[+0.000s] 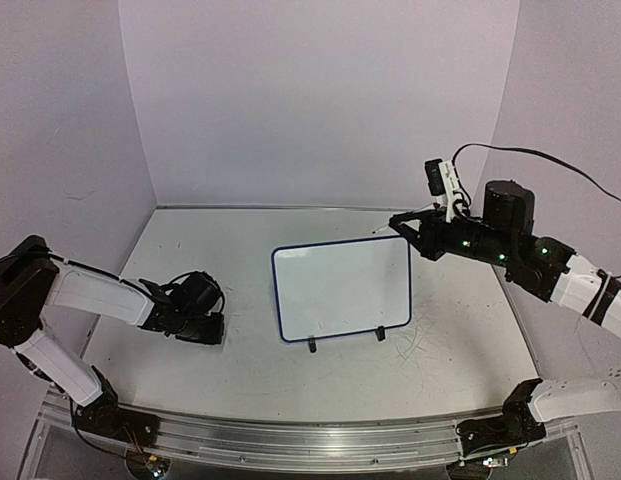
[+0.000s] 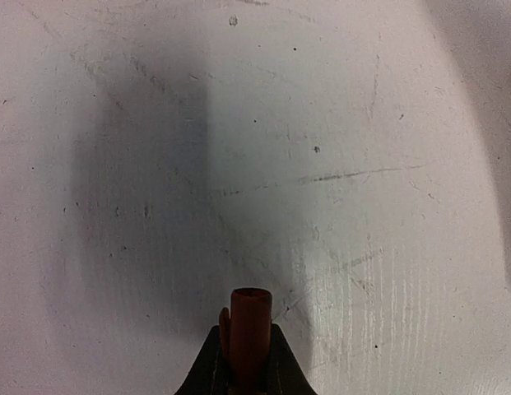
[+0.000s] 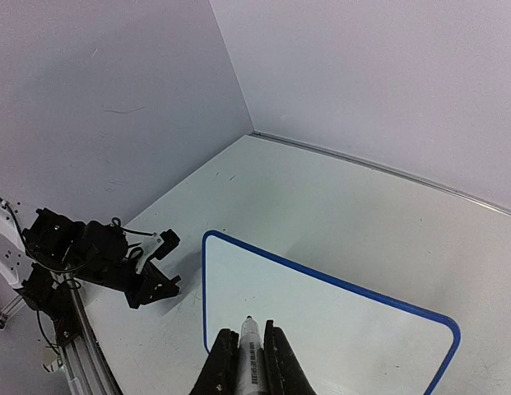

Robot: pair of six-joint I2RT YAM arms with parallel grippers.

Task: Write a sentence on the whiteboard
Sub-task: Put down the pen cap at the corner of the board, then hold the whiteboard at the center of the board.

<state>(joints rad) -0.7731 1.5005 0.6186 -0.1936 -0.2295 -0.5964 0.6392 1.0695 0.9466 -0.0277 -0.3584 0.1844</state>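
- I am at the very start of the writing step. The whiteboard (image 1: 342, 288) sits in the middle of the tabletop (image 1: 190, 250), with its two little black feet toward the near edge. It is all white, with no words on it yet.
- My right pincer (image 1: 398, 224) hangs over the far right corner of the whiteboard. It is squeezed tight on a pen (image 3: 249, 350), and the tip of the pen points out past the fingers.
- My left pincer (image 1: 208, 322) rests low by the left edge of the tabletop, well apart from the board. It is pinched on a small red-brown tube (image 2: 250, 325). I think that may be the pen's cap, but I cannot tell for sure.
- Next, I think I need to bring the pen across to the far left corner of the board. Then I lower it softly until the tip just touches. If I push too hard, the board could slide, since nothing holds it down.
- The top view shows me both arms and the whole board at once, but the pen is only a thin line there.
- The right wrist view shows the pen clearly between the fingers, and the blue rim of the board.
- Only the left wrist view shows the tube. It does not show the board at all, just scratched tabletop.
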